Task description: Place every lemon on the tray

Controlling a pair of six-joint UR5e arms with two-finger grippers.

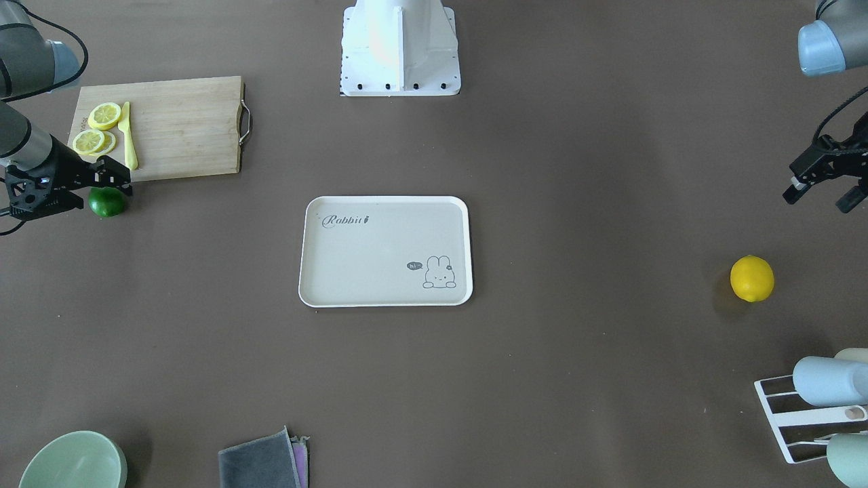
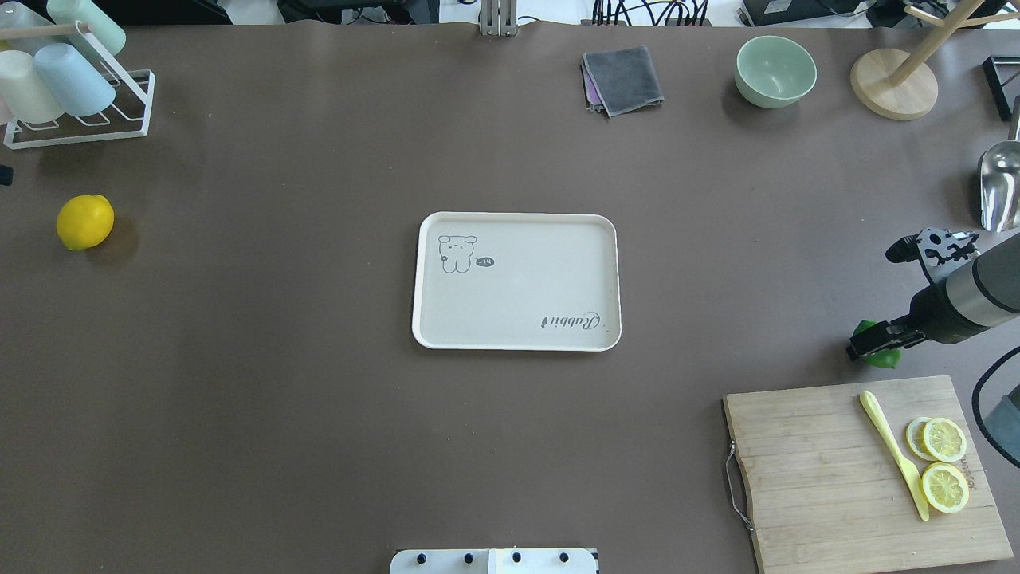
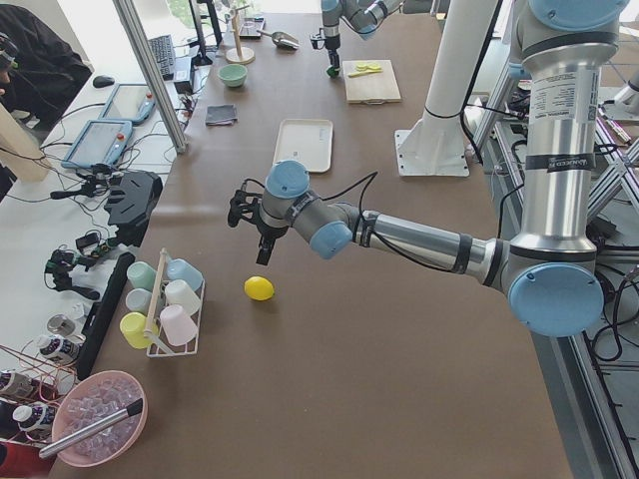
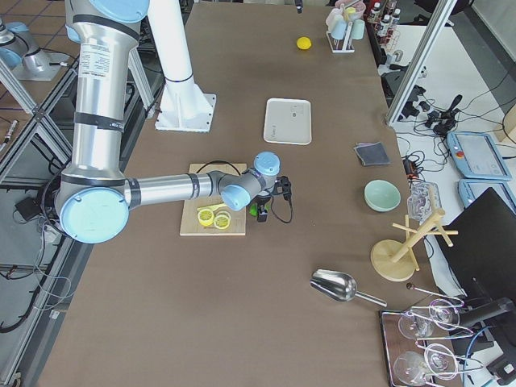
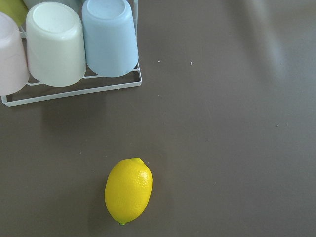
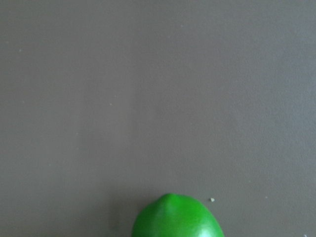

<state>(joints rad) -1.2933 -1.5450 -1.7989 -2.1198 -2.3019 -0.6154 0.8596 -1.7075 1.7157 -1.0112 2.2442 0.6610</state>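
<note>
The bright yellow lemon point(image 1: 751, 278) lies on the brown table far to one side of the tray; it also shows in the overhead view point(image 2: 84, 222) and the left wrist view point(image 5: 129, 190). The dark green lemon point(image 1: 106, 202) lies by the cutting board's corner and shows in the right wrist view point(image 6: 177, 217). The beige "Rabbit" tray point(image 1: 380, 257) sits empty at the table's centre point(image 2: 518, 287). My left gripper point(image 1: 820, 196) is open, raised above and short of the yellow lemon. My right gripper point(image 1: 115, 177) hovers just over the green lemon point(image 2: 883, 359) and looks open.
A wooden cutting board point(image 2: 813, 462) holds lemon slices point(image 2: 944, 462) and a yellow toy knife point(image 2: 896, 454). A cup rack point(image 2: 72, 80) stands near the yellow lemon. A green bowl point(image 2: 775, 70), grey cloth point(image 2: 623, 78), wooden stand point(image 2: 892, 84) and metal scoop point(image 2: 1000, 183) line the far edge.
</note>
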